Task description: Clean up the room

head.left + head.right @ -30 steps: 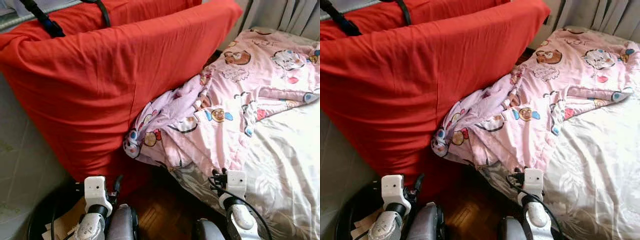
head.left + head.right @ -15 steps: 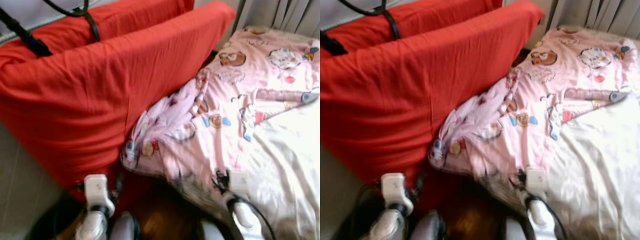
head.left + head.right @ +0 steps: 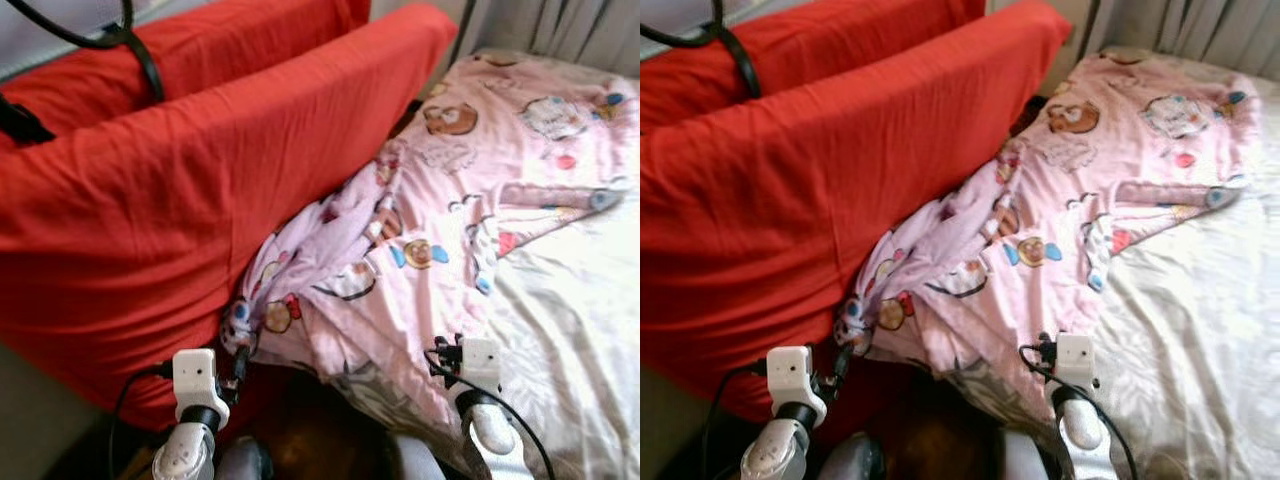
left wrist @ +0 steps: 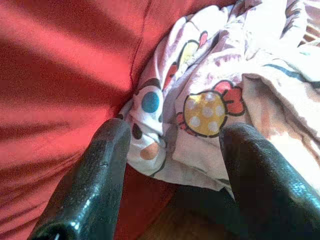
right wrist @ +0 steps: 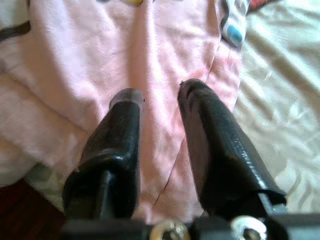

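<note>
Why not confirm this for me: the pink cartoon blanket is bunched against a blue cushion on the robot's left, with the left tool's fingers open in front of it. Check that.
One detail is wrong: the cushion is red, not blue. The left eye view shows the pink cartoon blanket bunched against it on the robot's left, and the left wrist view shows the left tool open before the blanket's corner.

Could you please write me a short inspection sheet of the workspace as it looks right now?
Surface: cream bed sheet, rumpled.
Job's things: pink cartoon blanket bunched across the bed, one corner hanging against the red mattress.
Clutter: nothing seen.
Grippers: left gripper open, aimed at the blanket's hanging corner; right gripper open, just over the blanket's edge.
Cables: black cables draped over the mattress top; thin wires at both wrists.
Surroundings: grey curtain behind the bed, dark wood floor below.
</note>
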